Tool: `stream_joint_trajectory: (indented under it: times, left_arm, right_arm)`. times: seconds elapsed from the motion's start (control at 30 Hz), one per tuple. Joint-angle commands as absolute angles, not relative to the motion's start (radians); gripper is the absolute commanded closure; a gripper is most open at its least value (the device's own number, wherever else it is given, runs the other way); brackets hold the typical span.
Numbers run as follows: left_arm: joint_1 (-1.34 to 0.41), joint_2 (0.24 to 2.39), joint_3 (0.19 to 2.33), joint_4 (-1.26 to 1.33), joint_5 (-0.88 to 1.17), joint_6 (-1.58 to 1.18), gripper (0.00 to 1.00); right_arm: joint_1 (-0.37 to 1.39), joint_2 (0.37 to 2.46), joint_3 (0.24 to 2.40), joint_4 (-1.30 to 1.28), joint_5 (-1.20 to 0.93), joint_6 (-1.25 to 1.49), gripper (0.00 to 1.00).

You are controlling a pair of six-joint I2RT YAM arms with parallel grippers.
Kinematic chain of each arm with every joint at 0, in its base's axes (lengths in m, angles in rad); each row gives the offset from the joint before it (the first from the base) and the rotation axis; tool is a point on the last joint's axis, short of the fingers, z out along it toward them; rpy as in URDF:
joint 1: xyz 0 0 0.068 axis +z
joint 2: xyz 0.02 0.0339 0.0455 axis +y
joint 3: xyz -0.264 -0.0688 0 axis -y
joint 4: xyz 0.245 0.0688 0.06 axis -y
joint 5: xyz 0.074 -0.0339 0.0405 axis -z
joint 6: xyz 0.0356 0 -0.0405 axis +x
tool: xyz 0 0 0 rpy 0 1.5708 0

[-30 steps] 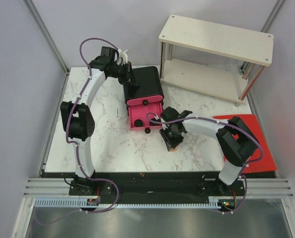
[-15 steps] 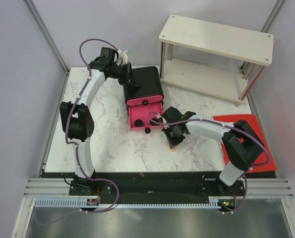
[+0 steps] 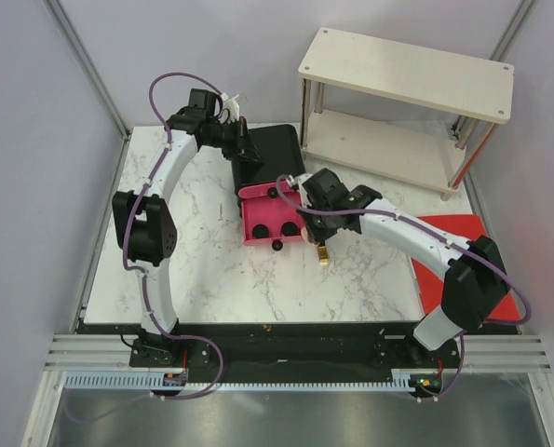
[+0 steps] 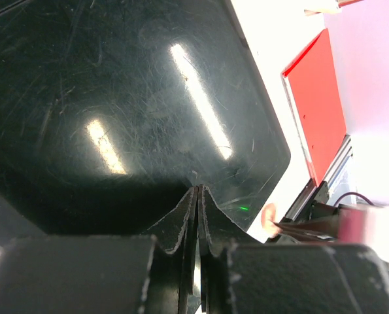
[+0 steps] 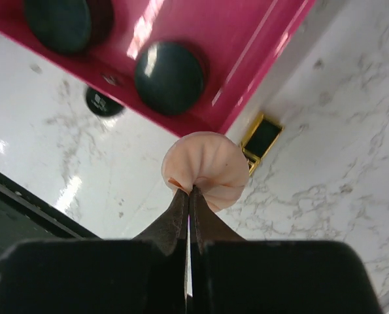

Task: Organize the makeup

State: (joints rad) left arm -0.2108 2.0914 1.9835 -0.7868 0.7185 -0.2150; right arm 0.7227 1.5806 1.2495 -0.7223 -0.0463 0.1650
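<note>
Hanging from the tips of the right jaws, the peach puff [image 5: 206, 171] is pinched at its near edge. These jaws are fully closed on it, with no gap visible between them. The puff is held just outside a corner of the pulled-out pink drawer [image 5: 246, 39], above the marble counter [image 5: 338, 163]. Whether it touches the drawer rim cannot be told.

A gold-black tube [image 5: 263, 139] lies on the counter just beside the puff and next to the drawer's outer wall. Inside the drawer stands a round black jar [image 5: 169, 77], with a second round black jar [image 5: 57, 23] farther along the same compartment. A black knob [image 5: 104, 101] is fixed to the drawer front.

The drawer projects from the black box [image 3: 284, 158]. The left jaws are at the glossy top of this box, their tips drawn together and holding nothing. Contact with the surface cannot be confirmed.

A two-tier wooden shelf [image 3: 407, 70] stands at the far right of the counter. A red board [image 3: 472, 228] lies at the right edge.
</note>
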Motion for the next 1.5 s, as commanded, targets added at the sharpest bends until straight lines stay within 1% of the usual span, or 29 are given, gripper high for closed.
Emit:
stream_joint_trajectory:
  times: [0.0, 0.13, 0.3, 0.37, 0.43, 0.47, 0.5, 0.53, 0.63, 0.67, 0.73, 0.8, 0.87, 0.9, 0.93, 0.97, 1.0, 1.03, 1.1, 1.23, 1.37, 1.47]
  left_arm:
    - [-0.212, 2.21, 1.896, -1.016, 0.483, -0.127, 0.91]
    - [-0.213, 2.21, 1.899, -1.017, 0.485, -0.13, 0.91]
    - [-0.212, 2.209, 1.907, -1.017, 0.486, -0.133, 0.91]
    - [-0.212, 2.206, 1.908, -1.017, 0.486, -0.133, 0.91]
    - [-0.213, 2.203, 1.908, -1.017, 0.482, -0.132, 0.91]
    - [-0.213, 2.201, 1.908, -1.017, 0.482, -0.132, 0.91]
    - [-0.213, 2.201, 1.908, -1.016, 0.482, -0.132, 0.91]
    - [-0.212, 2.201, 1.91, -1.017, 0.483, -0.133, 0.91]
    - [-0.213, 2.203, 1.916, -1.019, 0.485, -0.135, 0.91]
    - [-0.212, 2.203, 1.92, -1.019, 0.485, -0.135, 0.91]
    - [-0.212, 2.207, 1.924, -1.02, 0.486, -0.135, 0.91]
    - [-0.212, 2.209, 1.933, -1.025, 0.486, -0.132, 0.91]
    - [-0.212, 2.214, 1.939, -1.026, 0.485, -0.13, 0.91]
    - [-0.213, 2.217, 1.94, -1.031, 0.486, -0.129, 0.91]
    - [-0.212, 2.218, 1.945, -1.034, 0.488, -0.129, 0.91]
    - [-0.212, 2.221, 1.948, -1.035, 0.489, -0.127, 0.91]
    - [-0.212, 2.221, 1.951, -1.037, 0.488, -0.127, 0.91]
    - [-0.213, 2.221, 1.951, -1.037, 0.486, -0.126, 0.91]
    - [-0.213, 2.223, 1.953, -1.039, 0.483, -0.124, 0.91]
    - [-0.212, 2.226, 1.95, -1.04, 0.482, -0.127, 0.91]
    - [-0.212, 2.226, 1.948, -1.039, 0.482, -0.132, 0.91]
    - [-0.212, 2.229, 1.948, -1.04, 0.482, -0.13, 0.91]
  right_arm:
    - [0.724, 1.606, 1.437, -0.706, -0.029, 0.117, 0.99]
    - [0.724, 1.699, 1.581, -0.709, -0.034, 0.104, 0.97]
    - [0.724, 1.86, 1.692, -0.709, -0.095, 0.106, 0.93]
    - [0.724, 1.891, 1.729, -0.707, -0.092, 0.106, 0.84]
    - [0.724, 1.922, 1.755, -0.707, -0.08, 0.104, 0.72]
    - [0.726, 1.927, 1.759, -0.707, -0.077, 0.103, 0.68]
    - [0.724, 1.93, 1.761, -0.706, -0.069, 0.103, 0.62]
    - [0.724, 1.928, 1.764, -0.71, -0.066, 0.1, 0.52]
    - [0.724, 1.908, 1.755, -0.71, -0.04, 0.087, 0.34]
    - [0.724, 1.901, 1.752, -0.713, -0.032, 0.081, 0.32]
    - [0.724, 1.879, 1.746, -0.725, -0.023, 0.078, 0.3]
    - [0.723, 1.843, 1.729, -0.732, -0.026, 0.078, 0.31]
    - [0.724, 1.81, 1.688, -0.738, -0.063, 0.077, 0.4]
    - [0.724, 1.78, 1.671, -0.744, -0.093, 0.065, 0.46]
    - [0.724, 1.761, 1.625, -0.747, -0.119, 0.061, 0.66]
    - [0.723, 1.744, 1.603, -0.75, -0.164, 0.06, 0.76]
    - [0.724, 1.714, 1.582, -0.753, -0.184, 0.058, 0.91]
    - [0.724, 1.698, 1.537, -0.758, -0.204, 0.057, 1.0]
    - [0.726, 1.662, 1.493, -0.756, -0.277, 0.046, 1.0]
    - [0.724, 1.666, 1.434, -0.807, -0.368, 0.009, 1.0]
    - [0.735, 1.692, 1.405, -0.813, -0.368, -0.028, 1.0]
    - [0.753, 1.709, 1.365, -0.773, -0.318, -0.026, 1.0]
